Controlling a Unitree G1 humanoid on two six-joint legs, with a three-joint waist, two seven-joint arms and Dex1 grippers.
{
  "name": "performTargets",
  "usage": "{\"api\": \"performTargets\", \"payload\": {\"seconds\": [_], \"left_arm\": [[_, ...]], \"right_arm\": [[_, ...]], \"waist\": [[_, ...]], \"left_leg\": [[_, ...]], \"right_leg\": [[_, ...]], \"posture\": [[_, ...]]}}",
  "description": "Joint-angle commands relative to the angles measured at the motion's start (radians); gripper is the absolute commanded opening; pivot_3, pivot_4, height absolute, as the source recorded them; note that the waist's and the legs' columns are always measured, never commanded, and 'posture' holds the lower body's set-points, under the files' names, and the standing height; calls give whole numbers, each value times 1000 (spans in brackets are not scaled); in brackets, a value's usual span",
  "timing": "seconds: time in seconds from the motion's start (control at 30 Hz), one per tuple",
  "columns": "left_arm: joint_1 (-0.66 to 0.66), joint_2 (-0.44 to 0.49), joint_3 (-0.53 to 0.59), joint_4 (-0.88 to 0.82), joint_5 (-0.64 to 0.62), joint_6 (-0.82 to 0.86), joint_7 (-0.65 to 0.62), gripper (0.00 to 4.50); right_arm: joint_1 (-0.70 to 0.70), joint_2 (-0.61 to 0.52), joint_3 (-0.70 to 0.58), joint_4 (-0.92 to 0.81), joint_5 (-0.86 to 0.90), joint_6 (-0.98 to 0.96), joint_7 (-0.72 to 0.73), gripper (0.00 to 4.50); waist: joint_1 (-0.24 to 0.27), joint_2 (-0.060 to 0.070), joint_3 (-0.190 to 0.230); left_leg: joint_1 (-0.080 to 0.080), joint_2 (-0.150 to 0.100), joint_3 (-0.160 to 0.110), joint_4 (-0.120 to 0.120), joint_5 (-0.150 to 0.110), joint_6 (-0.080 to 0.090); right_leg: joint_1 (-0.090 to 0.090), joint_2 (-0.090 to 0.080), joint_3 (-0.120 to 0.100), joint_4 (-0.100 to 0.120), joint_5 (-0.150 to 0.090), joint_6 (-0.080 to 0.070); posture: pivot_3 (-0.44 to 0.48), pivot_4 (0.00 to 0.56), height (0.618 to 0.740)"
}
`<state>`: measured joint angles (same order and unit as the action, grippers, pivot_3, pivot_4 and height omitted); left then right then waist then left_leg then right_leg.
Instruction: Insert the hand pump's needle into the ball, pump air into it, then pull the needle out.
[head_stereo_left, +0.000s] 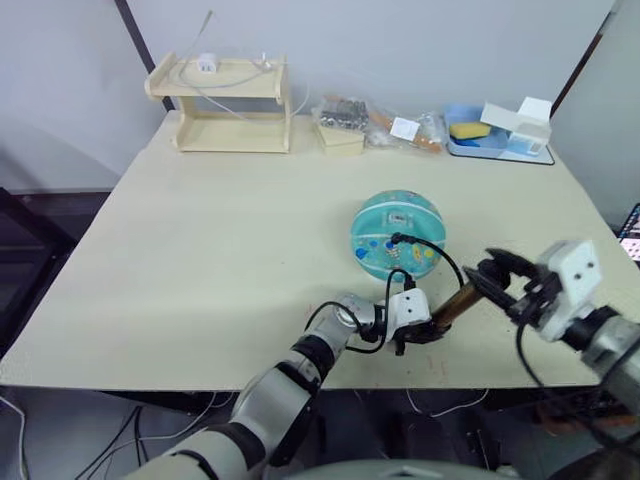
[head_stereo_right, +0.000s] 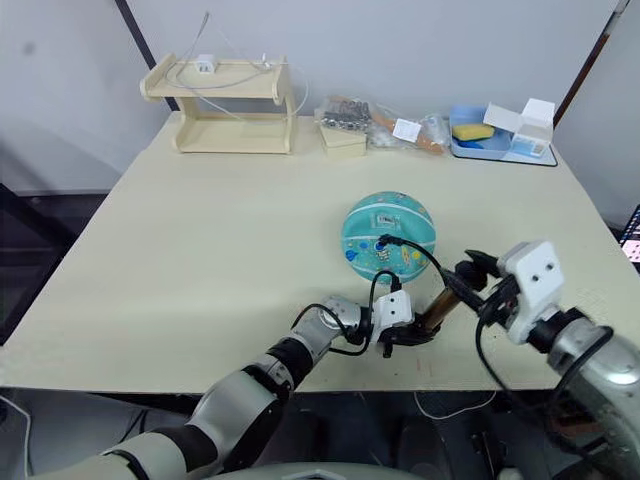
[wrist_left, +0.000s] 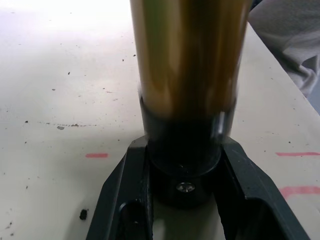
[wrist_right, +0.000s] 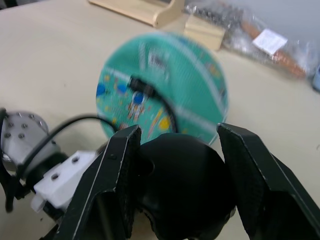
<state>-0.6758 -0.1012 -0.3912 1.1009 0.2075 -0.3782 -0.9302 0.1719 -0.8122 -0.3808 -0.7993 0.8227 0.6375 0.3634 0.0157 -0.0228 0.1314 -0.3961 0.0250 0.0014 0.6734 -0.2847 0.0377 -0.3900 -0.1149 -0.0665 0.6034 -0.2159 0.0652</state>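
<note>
Ball (head_stereo_left: 397, 236) round, resting mid-tabletop (head_stereo_left: 220, 270), right of centre. Black hose (head_stereo_left: 440, 252) arcs from ball's near face down to hand pump (head_stereo_left: 455, 303); fitting seated against ball, needle itself not visible. Pump held tilted near front edge of tabletop, between the two tools. Left tool (head_stereo_left: 414, 334) clamped on pump's black end cap, both fingers (wrist_left: 125, 200) pressed against its sides, amber cylinder rising beyond. Right tool (head_stereo_left: 492, 277) at pump's opposite end, fingers (wrist_right: 112, 185) straddling the black handle; contact on both sides. Wooden rack (head_stereo_left: 222, 103), plastic bags (head_stereo_left: 385, 125) and blue tray (head_stereo_left: 497, 140) along far edge.
</note>
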Motion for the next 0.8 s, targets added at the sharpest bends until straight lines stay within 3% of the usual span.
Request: {"api": "performTargets", "payload": {"seconds": [0.03, 0.3, 0.43, 0.6, 0.8], "left_arm": [[43, 23, -35, 78, 53, 58, 1, 1088], [37, 19, -40, 107, 60, 47, 15, 1088], [43, 18, -43, 117, 64, 41, 24, 1088], [48, 16, -44, 118, 66, 36, 32, 1088], [54, 24, -38, 113, 65, 36, 40, 1088]], "right_arm": [[-79, -86, -235, -70, 202, 46, -48, 1938], [-177, -333, -546, 7, 535, 193, -102, 1938], [-136, -320, -536, -8, 525, 223, -99, 1938], [13, -146, -237, -56, 266, 145, -75, 1938], [134, 37, 206, 51, -132, -56, -30, 1937]], "waist": [[3, -1, 0], [1, 0, 14], [3, -3, 15], [1, -13, 6], [-4, -20, -6]], "left_leg": [[-3, -2, -1, 0, 0, 0], [-5, -5, 0, 2, 0, 1], [-5, -5, 0, 3, 0, 1], [-3, -4, -1, 3, 0, 1], [8, 1, -3, 3, 0, 0]], "right_leg": [[-3, 0, 0, 1, 1, 2], [-3, -4, 0, 2, 1, 2], [-3, -4, 0, 2, 1, 3], [-1, -3, 0, 2, 1, 4], [7, -1, 0, 3, -3, 7]], "posture": [[0, 150, 740], [0, 150, 740], [0, 150, 740], [0, 150, 740], [0, 150, 740]]}}
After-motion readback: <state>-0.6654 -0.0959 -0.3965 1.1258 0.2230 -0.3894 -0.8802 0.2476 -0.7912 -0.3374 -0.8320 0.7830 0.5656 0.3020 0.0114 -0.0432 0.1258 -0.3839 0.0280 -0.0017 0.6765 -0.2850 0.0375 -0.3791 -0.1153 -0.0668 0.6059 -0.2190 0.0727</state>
